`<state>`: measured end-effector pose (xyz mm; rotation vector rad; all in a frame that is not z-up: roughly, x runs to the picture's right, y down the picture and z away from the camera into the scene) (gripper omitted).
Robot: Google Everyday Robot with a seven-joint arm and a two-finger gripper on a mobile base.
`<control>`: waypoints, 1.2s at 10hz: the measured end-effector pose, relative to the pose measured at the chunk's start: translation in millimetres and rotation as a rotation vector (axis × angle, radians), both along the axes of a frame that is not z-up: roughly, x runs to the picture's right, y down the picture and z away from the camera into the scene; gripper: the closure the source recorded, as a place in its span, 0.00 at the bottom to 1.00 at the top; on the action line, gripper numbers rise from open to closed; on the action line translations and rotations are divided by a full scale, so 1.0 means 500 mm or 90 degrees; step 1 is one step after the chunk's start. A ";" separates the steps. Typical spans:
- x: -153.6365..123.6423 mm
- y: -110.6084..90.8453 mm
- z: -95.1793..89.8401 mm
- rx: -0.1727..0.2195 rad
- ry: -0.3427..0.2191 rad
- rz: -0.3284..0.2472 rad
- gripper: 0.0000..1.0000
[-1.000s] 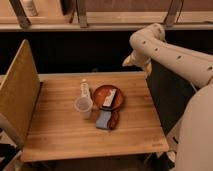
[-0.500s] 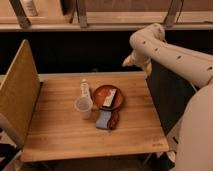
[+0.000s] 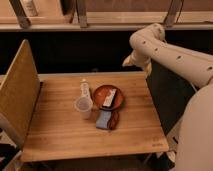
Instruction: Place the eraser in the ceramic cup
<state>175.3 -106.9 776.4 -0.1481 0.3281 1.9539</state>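
Observation:
The eraser, a flat pale block, lies tilted inside a reddish-brown bowl near the middle of the wooden table. The ceramic cup, small and off-white, stands upright just left of the bowl, towards the front. My gripper hangs at the end of the white arm above the table's far right corner. It is well behind and to the right of the bowl, open and holding nothing.
A small clear bottle stands right behind the cup. A blue pad lies in front of the bowl with a dark brown object beside it. An upright wooden panel walls the table's left side. A dark gap runs behind the table.

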 end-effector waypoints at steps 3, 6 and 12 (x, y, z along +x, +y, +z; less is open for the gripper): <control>-0.036 0.014 -0.007 -0.007 -0.025 -0.030 0.20; -0.116 0.069 -0.011 -0.044 -0.070 -0.083 0.20; -0.269 0.130 0.031 -0.101 -0.151 -0.104 0.20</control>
